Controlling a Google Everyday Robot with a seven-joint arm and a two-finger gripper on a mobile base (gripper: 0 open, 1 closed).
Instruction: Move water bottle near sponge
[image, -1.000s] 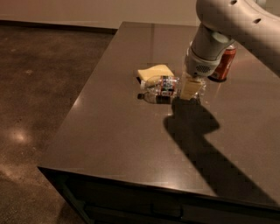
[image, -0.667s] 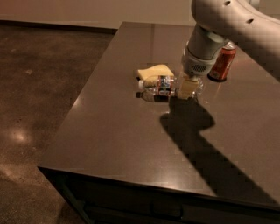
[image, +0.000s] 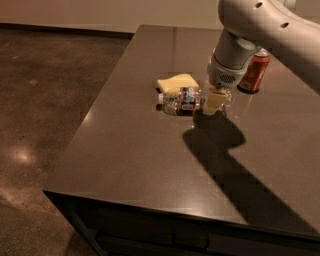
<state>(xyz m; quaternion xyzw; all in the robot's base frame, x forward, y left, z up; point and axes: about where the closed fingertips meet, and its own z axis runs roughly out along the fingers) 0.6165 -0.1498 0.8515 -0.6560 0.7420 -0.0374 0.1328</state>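
The water bottle (image: 182, 100) lies on its side on the dark table (image: 150, 165), white cap to the left, label facing up. The pale yellow sponge (image: 176, 82) lies just behind it, touching or almost touching it. My gripper (image: 215, 101) comes down from the arm at the upper right and is open at the bottle's right end, low over the table top. One pale finger (image: 212, 103) shows in front of the bottle. The other finger is hidden.
A red soda can (image: 255, 71) stands upright to the right of the gripper, close behind the arm. The arm's shadow falls across the table toward the front right. The table's left and front edges drop to a polished concrete floor (image: 45, 125).
The gripper and the bottle have slid a little to the left, bringing the bottle closer alongside the sponge. The sponge and the can have not moved.
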